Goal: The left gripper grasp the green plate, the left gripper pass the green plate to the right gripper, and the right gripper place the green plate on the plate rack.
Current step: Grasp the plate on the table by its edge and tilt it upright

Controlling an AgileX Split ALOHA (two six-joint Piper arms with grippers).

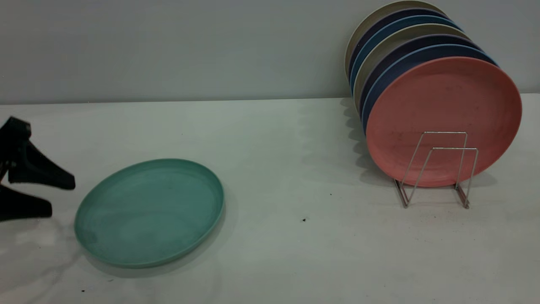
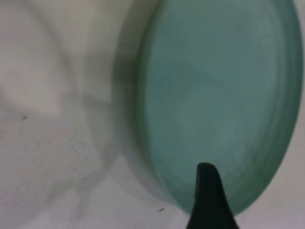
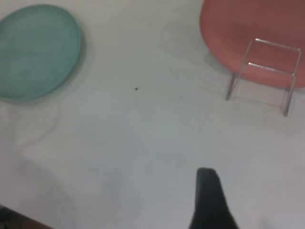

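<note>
**left gripper spread beside the flat green plate — rim is the only handhold**

the left gripper (image 1: 50, 195) sits at the exterior view's 9 o'clock edge, its two black wedge fingers spread apart, holding nothing, tips pointing toward the plate and just short of its rim. only one finger of the right gripper (image 3: 209, 202) shows, in its own wrist view, high above the surface (image 1: 274, 147), so i cannot tell whether it is spread or closed.

the green plate (image 1: 149, 211) lies flat on the surface, face up, at about 7 o'clock in the exterior view, well apart from the plate rack (image 1: 436, 169) at 3 o'clock, where a salmon-pink plate (image 1: 443, 114) leans at the front of a stack of blue and cream plates.

judging by its look, the plate is stiff, light and matte — probably plastic, not very fragile, but smooth enough to slip. lying flat, it offers only the low raised rim; the near edge at the plate's 9 o'clock seems the place to pinch, one finger under and one over. a shallow bite could let it pivot or slide away along the surface.
</note>
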